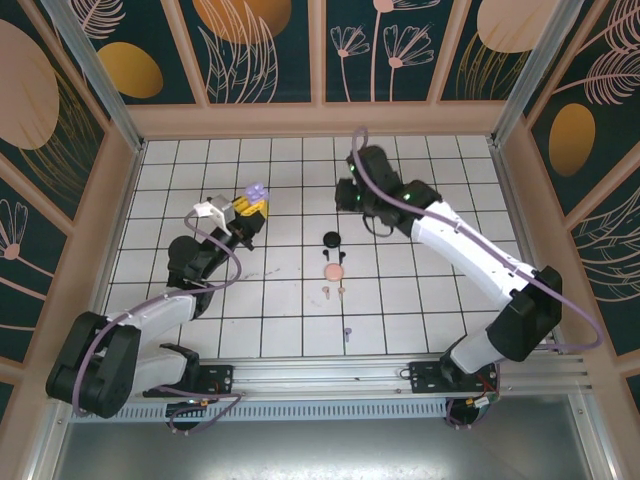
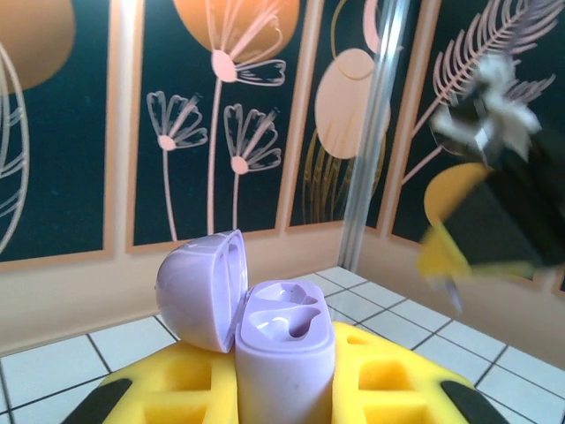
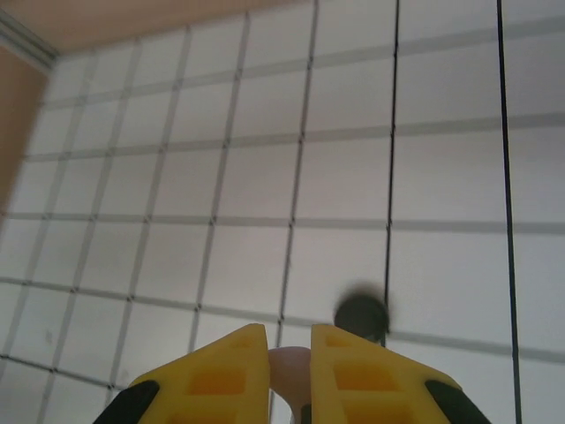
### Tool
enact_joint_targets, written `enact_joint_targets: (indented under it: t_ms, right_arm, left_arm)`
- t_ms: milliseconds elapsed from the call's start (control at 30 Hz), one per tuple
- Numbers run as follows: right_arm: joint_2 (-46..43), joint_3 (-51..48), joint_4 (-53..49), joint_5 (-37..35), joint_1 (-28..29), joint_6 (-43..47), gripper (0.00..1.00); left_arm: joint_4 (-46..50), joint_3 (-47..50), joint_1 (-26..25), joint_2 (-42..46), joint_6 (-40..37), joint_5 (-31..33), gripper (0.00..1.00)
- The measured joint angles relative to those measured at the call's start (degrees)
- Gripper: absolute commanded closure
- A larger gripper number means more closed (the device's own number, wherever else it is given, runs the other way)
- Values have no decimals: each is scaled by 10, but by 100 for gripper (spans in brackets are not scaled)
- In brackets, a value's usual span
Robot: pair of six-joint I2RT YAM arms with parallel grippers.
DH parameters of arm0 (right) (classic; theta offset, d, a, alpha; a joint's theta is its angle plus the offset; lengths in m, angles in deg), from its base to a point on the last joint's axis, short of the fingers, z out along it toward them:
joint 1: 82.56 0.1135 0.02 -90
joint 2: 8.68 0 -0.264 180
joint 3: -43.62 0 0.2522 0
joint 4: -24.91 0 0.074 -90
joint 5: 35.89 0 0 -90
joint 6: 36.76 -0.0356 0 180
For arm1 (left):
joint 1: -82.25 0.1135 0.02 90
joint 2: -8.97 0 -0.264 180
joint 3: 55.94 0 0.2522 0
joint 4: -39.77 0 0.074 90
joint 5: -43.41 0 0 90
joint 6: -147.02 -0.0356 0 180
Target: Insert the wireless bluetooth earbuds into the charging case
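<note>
Two arms are in view, a left arm (image 1: 150, 320) and a right arm (image 1: 470, 250), each ending in one end effector, so two in all: the left end effector (image 1: 250, 207) and the right end effector (image 3: 289, 353).

There are three charging cases: one purple case (image 2: 265, 318), one black case (image 1: 331, 239) and one pink case (image 1: 333, 271).

On the surface (image 1: 450, 330) lie two pink earbuds, two black earbuds and one purple earbud (image 1: 347, 332), five loose earbuds that can be counted with confidence. The dark specks (image 1: 333, 256) beside the black case are the two black earbuds.

Nothing sits between the right end effector's fingers.
</note>
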Motion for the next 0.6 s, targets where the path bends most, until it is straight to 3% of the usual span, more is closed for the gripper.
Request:
enact_joint_targets:
  t_ms: [233,600]
  right_arm:
    - [42,93,38,63,-17,79,86]
    - [40,58,137,149,6,153,86]
  left_arm:
    - [2,-24,-28,-52,-73,-4,100]
    - [30,-110,-51,-101,-161,-11,100]
